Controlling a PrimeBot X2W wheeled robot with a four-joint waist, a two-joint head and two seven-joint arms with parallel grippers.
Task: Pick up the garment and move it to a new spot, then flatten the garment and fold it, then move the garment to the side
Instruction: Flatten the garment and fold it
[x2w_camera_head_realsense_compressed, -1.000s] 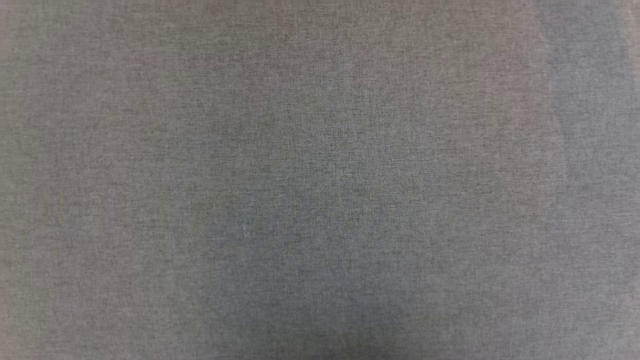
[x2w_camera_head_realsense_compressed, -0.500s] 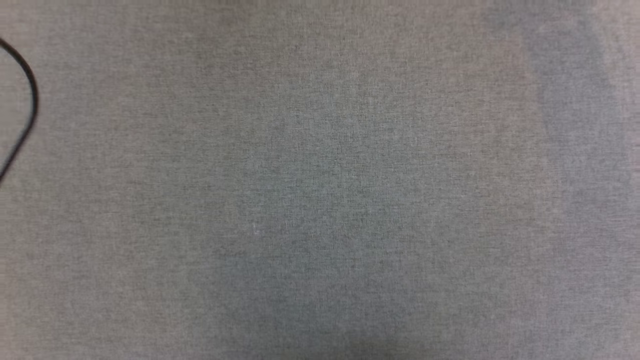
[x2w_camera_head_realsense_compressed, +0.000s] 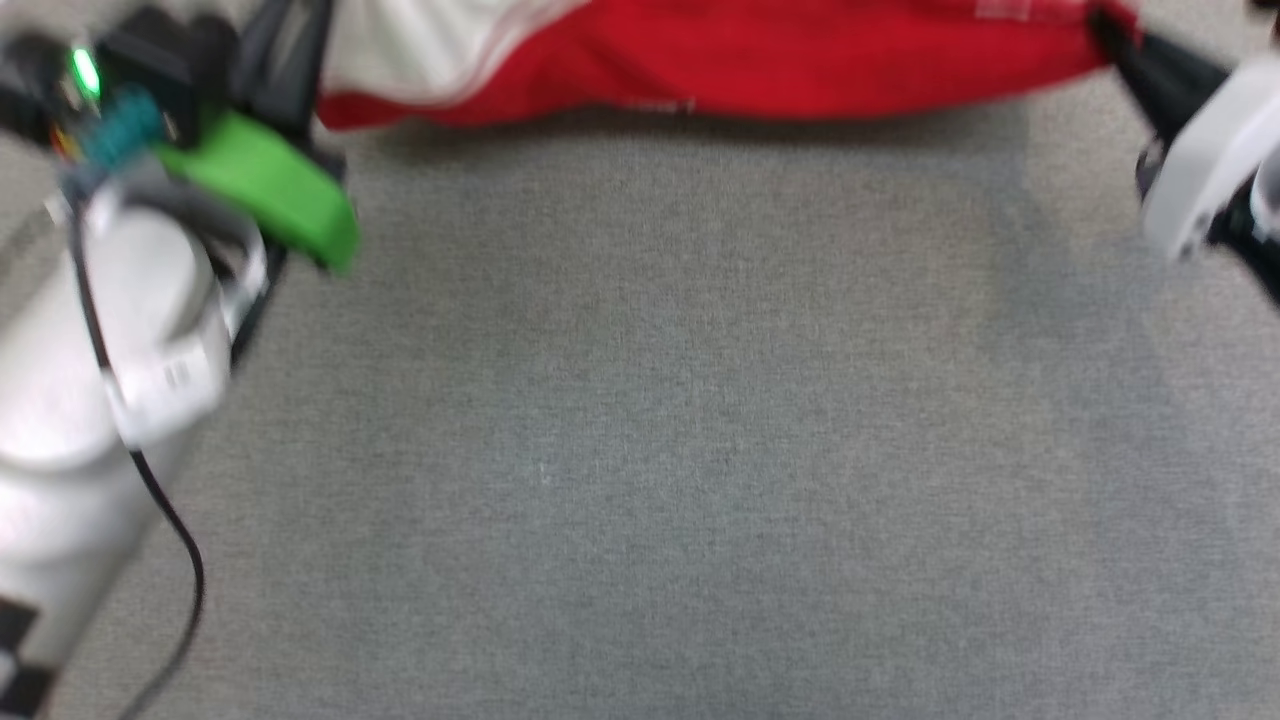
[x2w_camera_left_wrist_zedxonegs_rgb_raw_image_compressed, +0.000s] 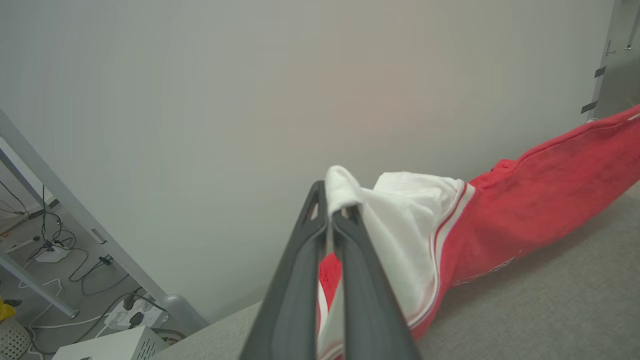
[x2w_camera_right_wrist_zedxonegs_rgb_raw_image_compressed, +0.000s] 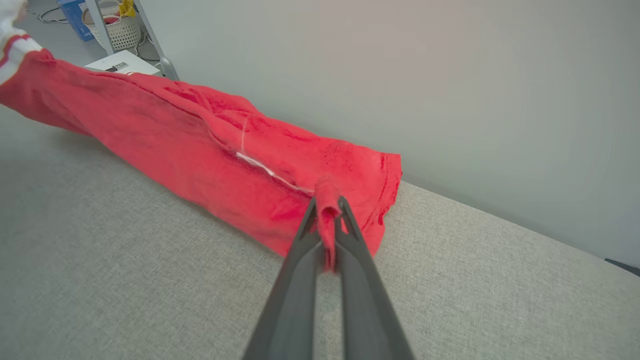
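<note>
Two pinches carry the garment (x2w_camera_head_realsense_compressed: 760, 60): left gripper (x2w_camera_left_wrist_zedxonegs_rgb_raw_image_compressed: 332, 210) clenched on its white sleeve (x2w_camera_left_wrist_zedxonegs_rgb_raw_image_compressed: 400, 225), right gripper (x2w_camera_right_wrist_zedxonegs_rgb_raw_image_compressed: 327, 206) clenched on red cloth at the other end. Garment hangs stretched btw them above the far edge of the grey surface (x2w_camera_head_realsense_compressed: 640, 450), lower fold seemingly brushing it. To lay it flat: both grips level, tension even, lower tog. w/o slack bunching.

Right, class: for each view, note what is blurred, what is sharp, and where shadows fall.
Head view: motion blur smears the garment and the pale left forearm; soft shadow on the grey surface beneath the garment. Left wrist view: left pincer and sleeve crisp. Right wrist view: right pincer sharp, shadow under the garment.
</note>
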